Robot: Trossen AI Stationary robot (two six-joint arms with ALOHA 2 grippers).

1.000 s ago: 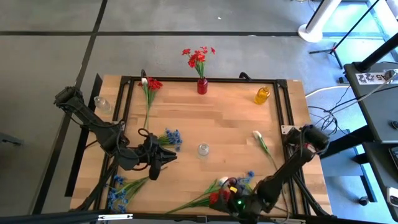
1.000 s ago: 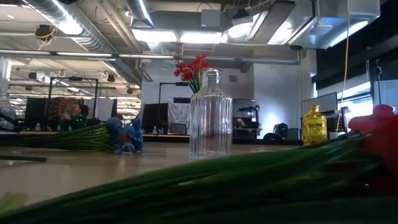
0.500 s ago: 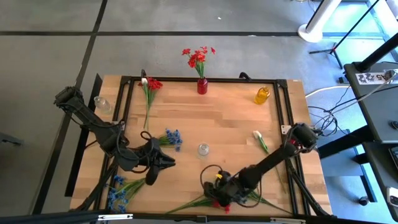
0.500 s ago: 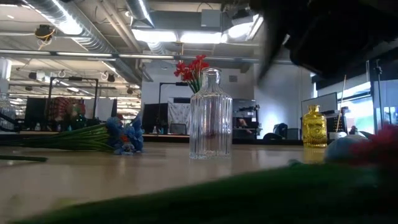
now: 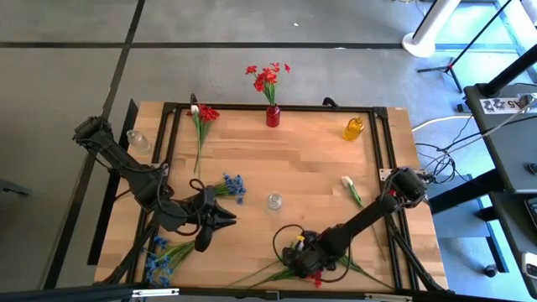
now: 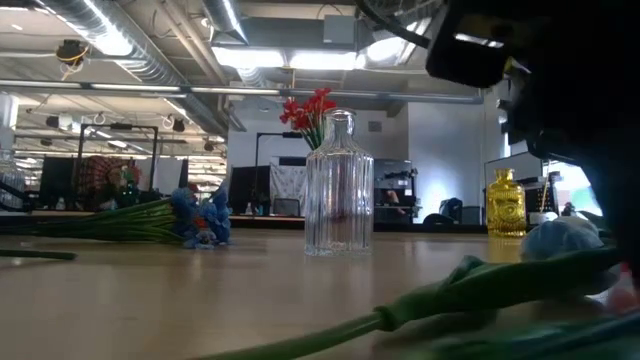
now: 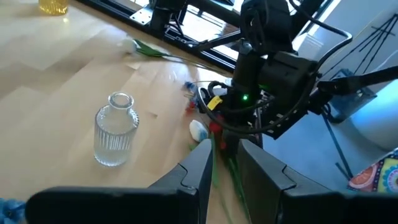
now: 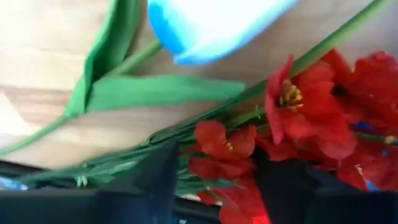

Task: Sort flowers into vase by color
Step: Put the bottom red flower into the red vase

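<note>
Right gripper [image 5: 304,262]: shifted in the last second from the table's near-right edge onto the red flowers [image 8: 298,118] there; fingers spread astride them. A pick-up is judged imminent. Left gripper [image 5: 204,231]: parked, fingers parted.

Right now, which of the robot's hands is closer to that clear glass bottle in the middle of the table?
The left hand. It sits beside the clear glass bottle, toward the left side. The right hand is farther off, over the flower pile at the near edge.
</note>
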